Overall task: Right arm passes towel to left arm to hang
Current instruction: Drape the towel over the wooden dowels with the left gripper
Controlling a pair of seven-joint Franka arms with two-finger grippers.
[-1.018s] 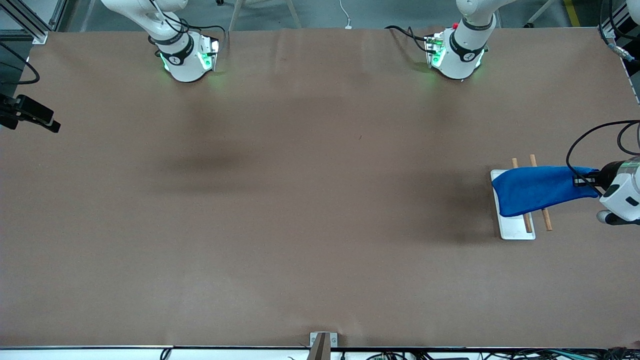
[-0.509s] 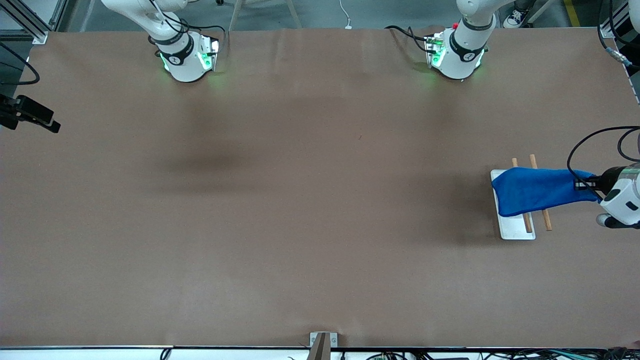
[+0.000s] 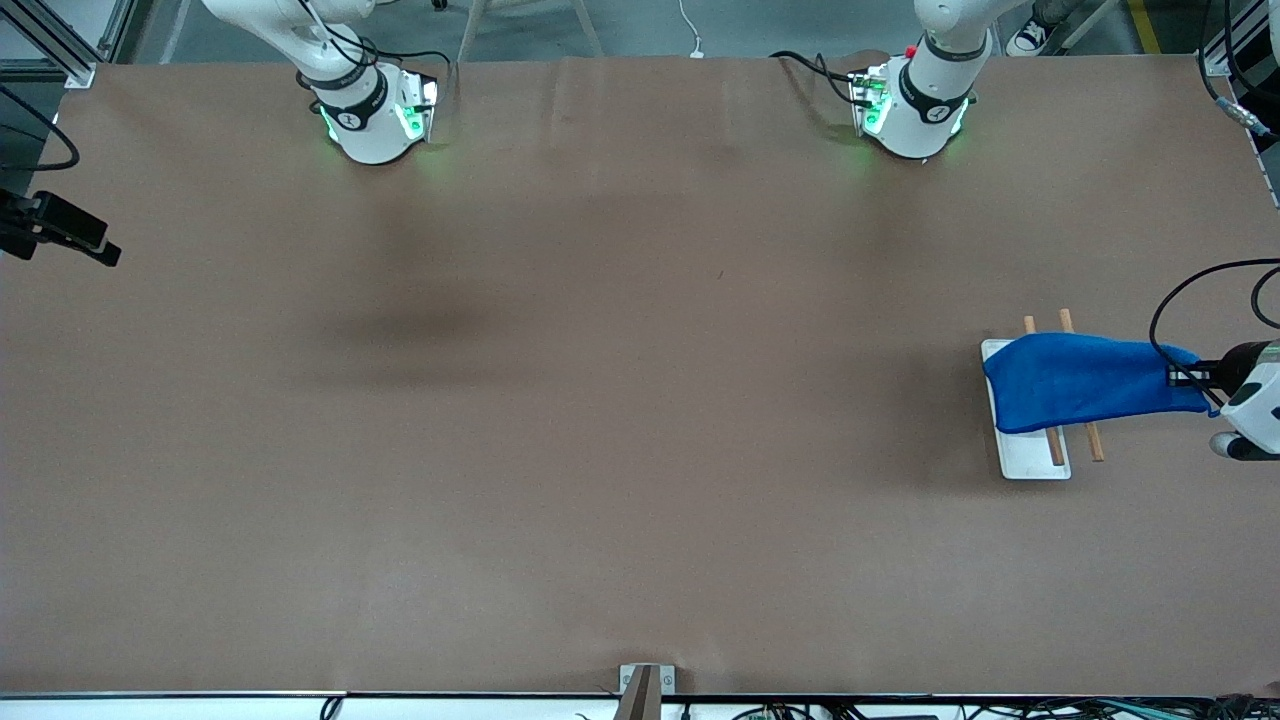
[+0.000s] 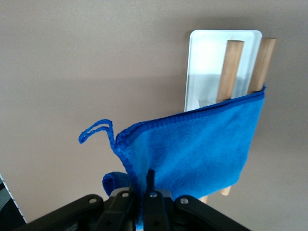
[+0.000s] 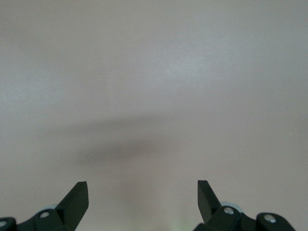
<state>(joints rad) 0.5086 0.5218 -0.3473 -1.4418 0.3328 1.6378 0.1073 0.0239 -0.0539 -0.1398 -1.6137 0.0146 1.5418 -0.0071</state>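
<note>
The bright blue towel lies draped across two wooden rods above a white tray at the left arm's end of the table. My left gripper is shut on the towel's end that points away from the tray. In the left wrist view the towel hangs from my shut left gripper over the rods and tray. My right gripper is open and empty over bare table; it shows at the left edge of the front view.
The left arm's base stands at the table's back edge. My open right gripper hangs at the right arm's end of the table. A small bracket is at the front edge.
My left gripper has pulled the towel's held end farther outward from the tray toward the table's end, stretching the cloth across the rods. The right arm has not visibly moved.
</note>
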